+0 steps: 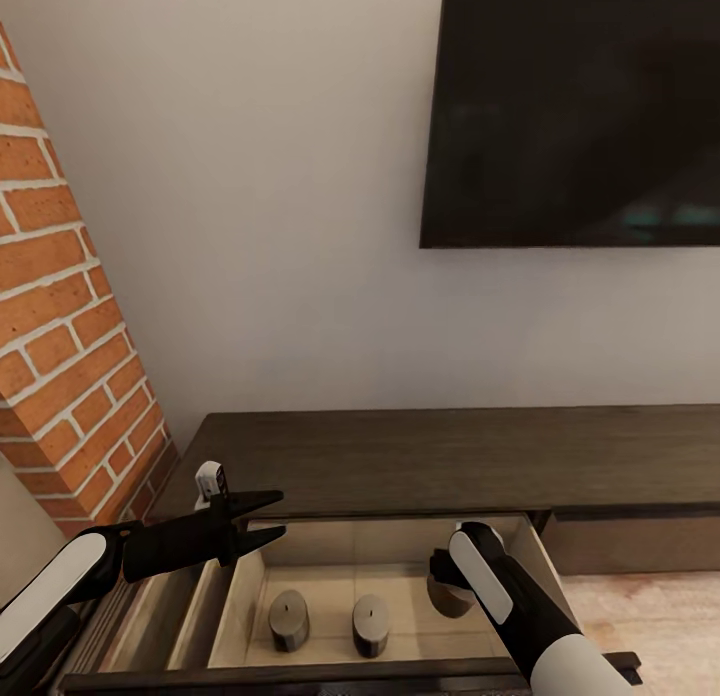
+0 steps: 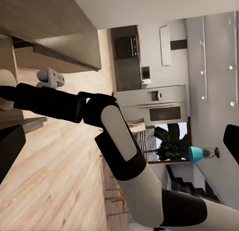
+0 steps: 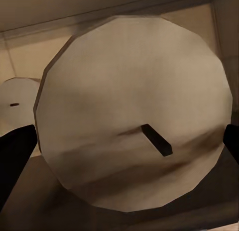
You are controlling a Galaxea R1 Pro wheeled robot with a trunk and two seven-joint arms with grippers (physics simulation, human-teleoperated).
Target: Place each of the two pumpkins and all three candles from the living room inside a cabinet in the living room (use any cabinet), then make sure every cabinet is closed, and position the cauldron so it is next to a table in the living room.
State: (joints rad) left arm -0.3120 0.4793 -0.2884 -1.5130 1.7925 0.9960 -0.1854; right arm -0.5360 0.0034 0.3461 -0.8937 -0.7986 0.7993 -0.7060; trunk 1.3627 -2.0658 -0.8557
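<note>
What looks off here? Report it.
Little stands out. The cabinet drawer is pulled open, with two candles upright inside. The right gripper brackets a third candle. The left gripper is open above the drawer's corner.

No readable text, label, brand, number or sign appears on anything in these views.
</note>
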